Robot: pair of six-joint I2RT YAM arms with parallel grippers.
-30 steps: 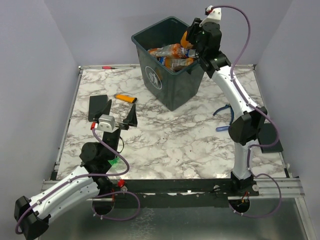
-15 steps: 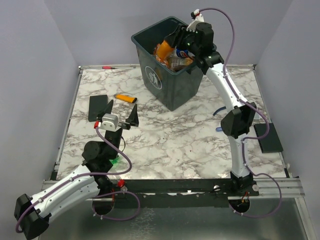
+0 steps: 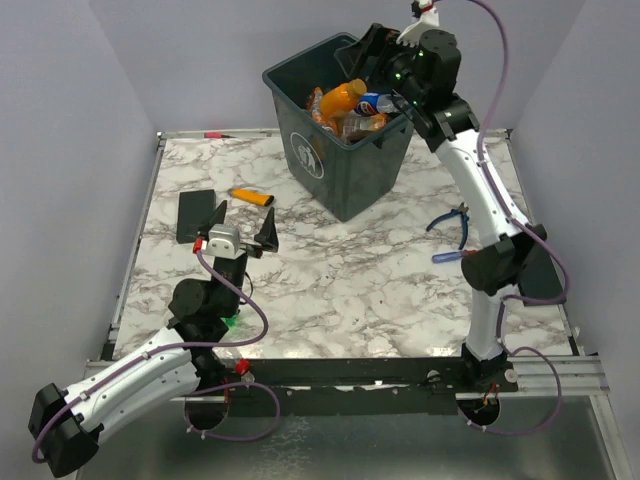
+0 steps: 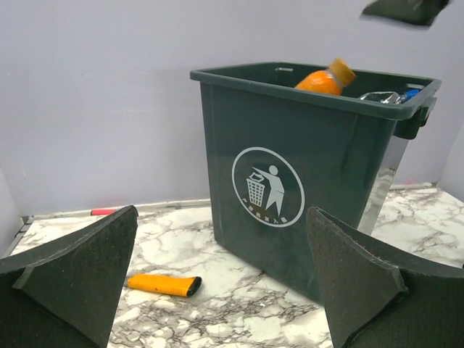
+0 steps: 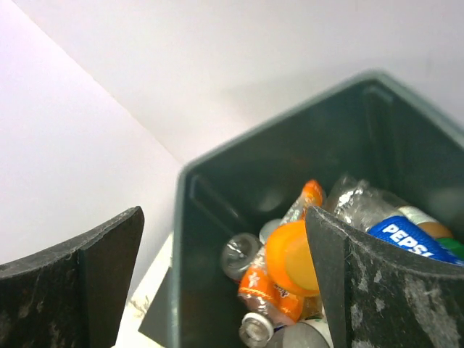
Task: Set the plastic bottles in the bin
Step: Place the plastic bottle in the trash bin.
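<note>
The dark green bin (image 3: 340, 175) stands at the back of the marble table, its logo side toward the left wrist view (image 4: 290, 188). Several plastic bottles lie heaped inside. An orange bottle (image 3: 345, 98) (image 4: 322, 78) (image 5: 290, 257) is on top, beside a blue-labelled clear one (image 3: 375, 102) (image 5: 402, 233). My right gripper (image 3: 368, 52) (image 5: 223, 212) hangs open above the bin's far rim, holding nothing. My left gripper (image 3: 242, 225) (image 4: 222, 212) is open and empty, high over the table's left side and facing the bin. Something small and green (image 3: 232, 322) shows under the left arm.
An orange lighter (image 3: 250, 196) (image 4: 163, 283) lies left of the bin, and a flat black pad (image 3: 193, 215) lies nearer the left edge. Blue-handled pliers (image 3: 452, 225) lie at the right, behind the right arm. A red item (image 3: 213, 134) sits at the back edge.
My right gripper has opened above the bin. The orange bottle it held now lies on the heap inside. The left arm has barely shifted.
</note>
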